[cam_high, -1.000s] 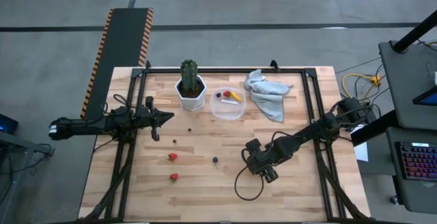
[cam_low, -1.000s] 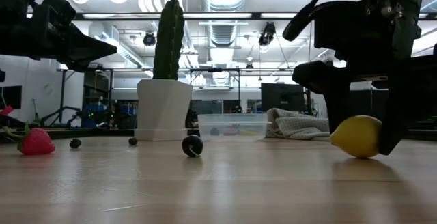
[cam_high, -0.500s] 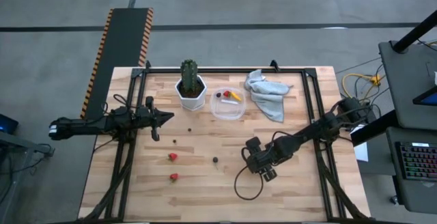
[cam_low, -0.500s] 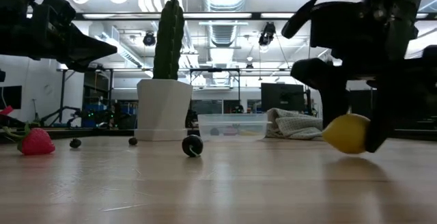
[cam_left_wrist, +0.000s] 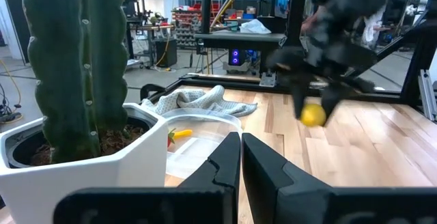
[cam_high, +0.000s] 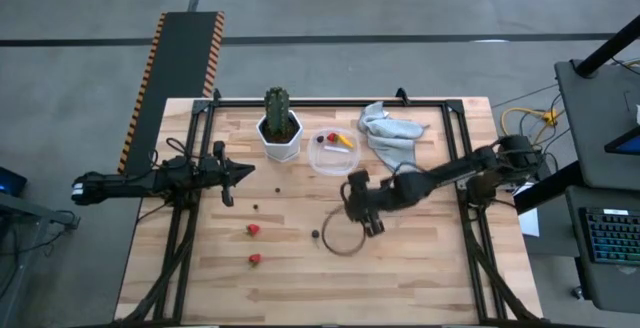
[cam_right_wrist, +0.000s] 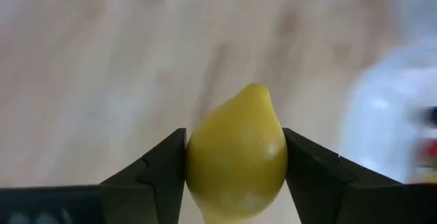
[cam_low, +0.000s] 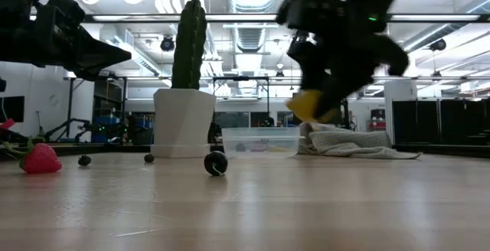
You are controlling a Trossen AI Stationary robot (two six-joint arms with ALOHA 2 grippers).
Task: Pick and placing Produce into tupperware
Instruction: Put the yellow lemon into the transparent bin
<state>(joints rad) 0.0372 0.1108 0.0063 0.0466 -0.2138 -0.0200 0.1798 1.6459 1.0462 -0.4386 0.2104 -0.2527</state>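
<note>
Just below the tupperware (cam_high: 333,152), near the centre of the high view, the right tool (cam_high: 358,204) is clenched on the yellow lemon (cam_right_wrist: 236,152), lifted off the tabletop (cam_high: 420,268); at mid-left, the left tool (cam_high: 238,175) sits pinched closed, holding nothing

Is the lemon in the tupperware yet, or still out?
Out. The right gripper holds the lemon between its fingers, off the table, short of the tupperware.

Open boards around tupperware (cam_high: 333,152), front side.
Hemmed by cactus pot (cam_high: 280,136) and cloth (cam_high: 392,135) alongside.
</note>
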